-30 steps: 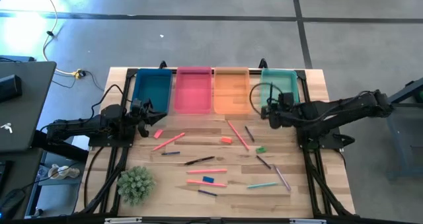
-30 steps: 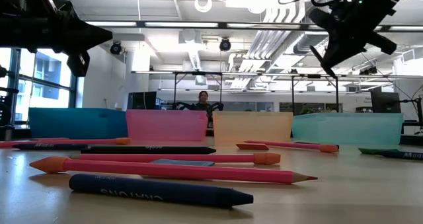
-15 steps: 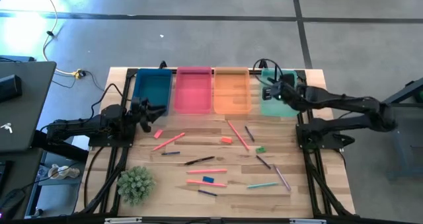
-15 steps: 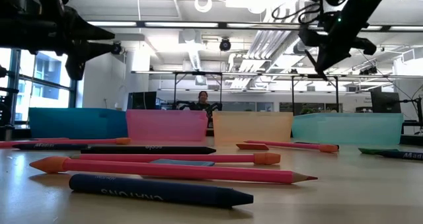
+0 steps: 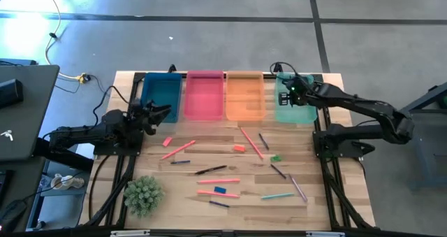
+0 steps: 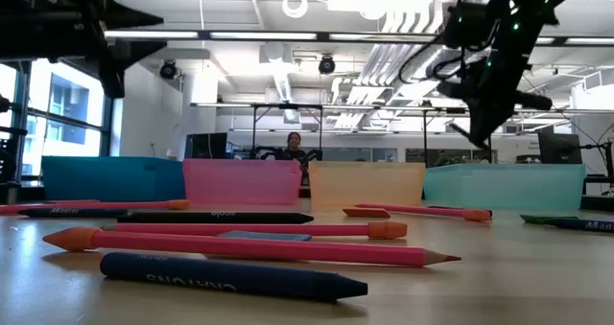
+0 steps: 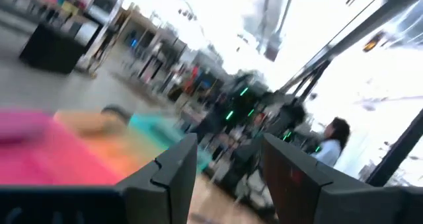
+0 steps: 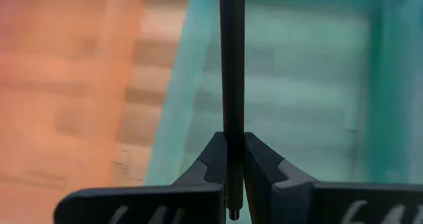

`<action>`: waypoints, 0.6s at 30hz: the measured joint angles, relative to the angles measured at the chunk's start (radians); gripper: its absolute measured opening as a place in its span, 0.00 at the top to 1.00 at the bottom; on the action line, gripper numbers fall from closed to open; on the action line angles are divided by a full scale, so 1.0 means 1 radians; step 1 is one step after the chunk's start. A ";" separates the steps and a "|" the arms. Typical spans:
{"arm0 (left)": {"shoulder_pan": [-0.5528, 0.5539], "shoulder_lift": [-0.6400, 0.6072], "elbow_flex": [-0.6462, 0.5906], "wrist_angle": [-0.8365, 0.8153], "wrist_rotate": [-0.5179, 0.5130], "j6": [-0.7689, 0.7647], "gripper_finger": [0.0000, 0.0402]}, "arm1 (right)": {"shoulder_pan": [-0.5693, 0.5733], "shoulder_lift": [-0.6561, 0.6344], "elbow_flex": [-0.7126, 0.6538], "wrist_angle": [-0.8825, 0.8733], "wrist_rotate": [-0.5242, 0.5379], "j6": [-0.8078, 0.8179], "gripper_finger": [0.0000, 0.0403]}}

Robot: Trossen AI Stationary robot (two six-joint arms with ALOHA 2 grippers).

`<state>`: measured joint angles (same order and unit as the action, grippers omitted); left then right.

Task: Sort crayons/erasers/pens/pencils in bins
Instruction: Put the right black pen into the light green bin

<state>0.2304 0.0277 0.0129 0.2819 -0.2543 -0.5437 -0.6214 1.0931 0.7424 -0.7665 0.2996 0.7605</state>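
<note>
Four bins stand in a row at the far edge: blue (image 5: 162,94), pink (image 5: 204,96), orange (image 5: 245,96) and teal (image 5: 296,105). My right gripper (image 5: 292,91) hangs over the teal bin (image 8: 310,85), shut on a thin dark stick (image 8: 231,65). My left gripper (image 5: 160,111) hovers open beside the blue bin's near corner, with nothing between its fingers (image 7: 173,164). Pink, dark and teal sticks lie flat on the wooden table (image 5: 328,195). Lying among them are a red eraser (image 5: 167,142), an orange-red one (image 5: 239,148), a green one (image 5: 275,158) and a blue one (image 5: 220,190). My right gripper pinches the dark stick between its two fingers, close to the stick's rear end (image 8: 231,159). The fingers slant down from above. The stick runs on along them, out past the tips, and is lifted clear over the teal bin.
A small green potted plant (image 5: 143,194) stands at the near left of the table. A person (image 6: 294,145) shows far off in the room behind the bins. Black frame rails run along both table sides.
My right gripper has carried the dark stick from above the table in front of the bins toward the far edge, over the teal bin, tipping further down. My left gripper has opened and tilted upward where it stands.
</note>
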 joint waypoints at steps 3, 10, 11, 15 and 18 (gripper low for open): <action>0.000 0.000 0.022 0.012 0.003 0.024 0.62 | -0.011 0.052 -0.005 -0.008 -0.023 -0.019 0.99; 0.000 0.035 0.112 -0.019 0.005 0.112 0.62 | -0.014 0.161 -0.005 -0.005 -0.027 -0.029 0.99; 0.000 0.045 0.129 -0.036 0.005 0.122 0.62 | -0.014 0.177 -0.005 -0.006 -0.028 -0.029 0.99; 0.000 0.109 0.205 -0.134 0.005 0.136 0.62 | -0.014 0.233 -0.005 -0.005 -0.042 -0.044 0.99; 0.000 0.172 0.274 -0.241 0.005 0.137 0.62 | -0.014 0.265 -0.005 -0.005 -0.049 -0.047 0.99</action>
<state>0.2302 0.1992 0.2867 0.0411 -0.2493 -0.4072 -0.6353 1.3583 0.7372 -0.7712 0.2504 0.7136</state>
